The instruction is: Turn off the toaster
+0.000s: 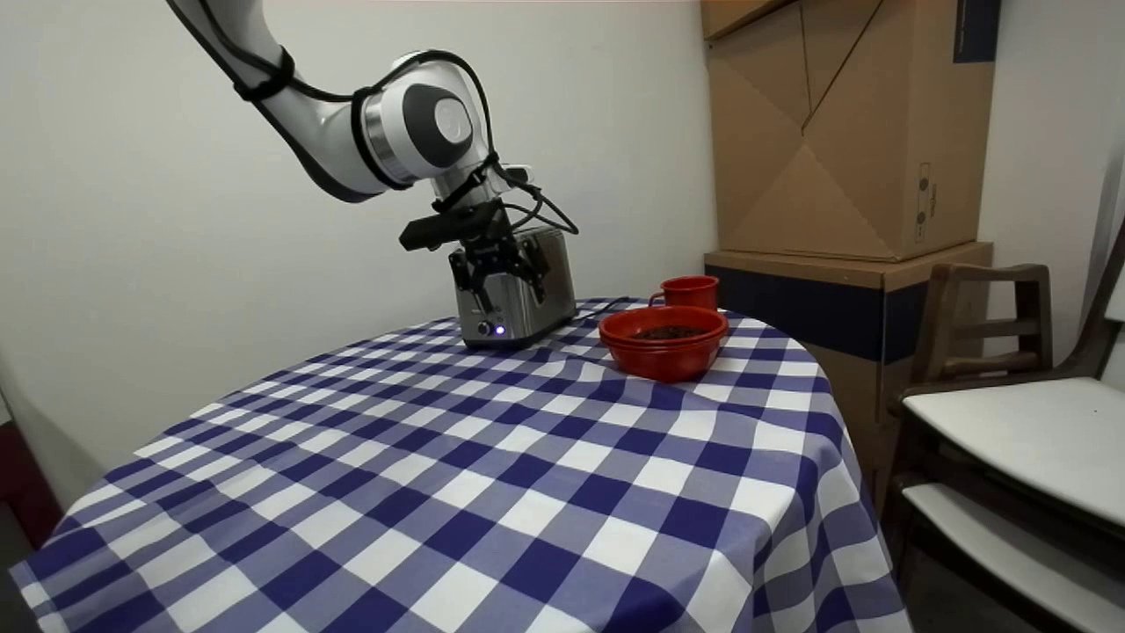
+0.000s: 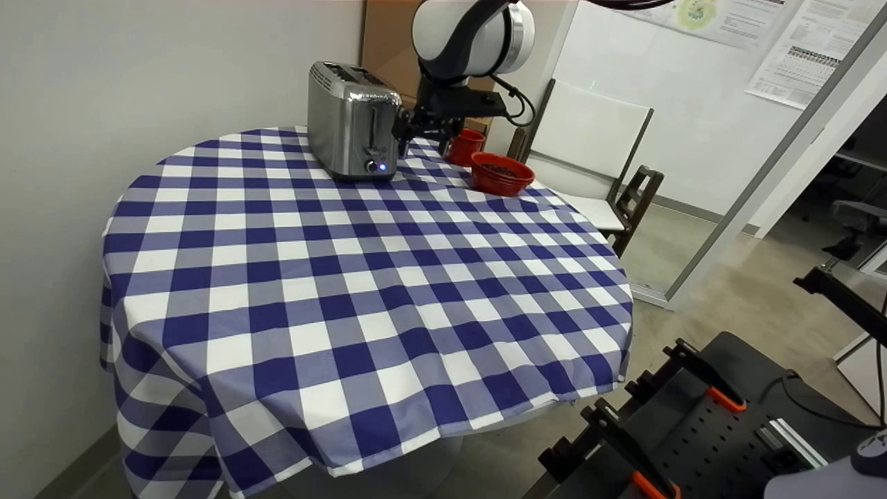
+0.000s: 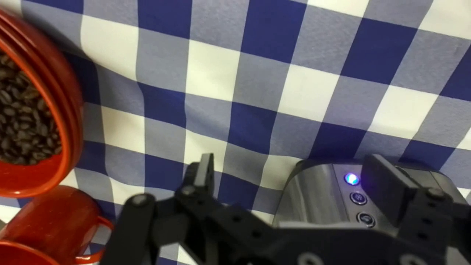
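Checked cloth [image 2: 360,291] bears toaster [image 2: 336,132], light [image 2: 383,167] lit; gripper [image 2: 423,144] held spread near buttons [image 3: 358,198], presumably so one finger [image 3: 386,189] can press.

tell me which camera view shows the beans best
The wrist view: single beans stand out in the bowl, though the left edge cuts both off. Both exterior views show the beans only as a small dark patch.

The hand [image 1: 512,303] hangs by the lit toaster [image 1: 524,318].

The rounded white arm [image 1: 327,141] has black cables [image 1: 438,55] and jaws.
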Controlling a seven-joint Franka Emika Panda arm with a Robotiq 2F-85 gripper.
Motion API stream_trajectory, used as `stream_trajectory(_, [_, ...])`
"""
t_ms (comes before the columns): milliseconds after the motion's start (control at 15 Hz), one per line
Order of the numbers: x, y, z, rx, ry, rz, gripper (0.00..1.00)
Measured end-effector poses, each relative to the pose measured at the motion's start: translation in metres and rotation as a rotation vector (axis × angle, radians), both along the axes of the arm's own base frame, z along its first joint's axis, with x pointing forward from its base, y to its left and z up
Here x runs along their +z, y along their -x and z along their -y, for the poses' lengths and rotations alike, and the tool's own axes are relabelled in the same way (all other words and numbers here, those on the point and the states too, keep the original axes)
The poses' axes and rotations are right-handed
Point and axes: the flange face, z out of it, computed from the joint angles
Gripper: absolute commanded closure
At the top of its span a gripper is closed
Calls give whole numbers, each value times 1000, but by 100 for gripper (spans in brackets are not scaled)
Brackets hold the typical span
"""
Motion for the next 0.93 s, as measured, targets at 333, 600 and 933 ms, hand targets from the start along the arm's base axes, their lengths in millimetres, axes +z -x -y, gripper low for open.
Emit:
stream_trajectory(333, [-12, -2, -1, -3, -7, -2, 0])
stream_trajectory(600, [-24, -6, -2, -6, -11, -5, 0])
stream_trajectory(933, [-38, -14, -2, -16, -21, -1, 0])
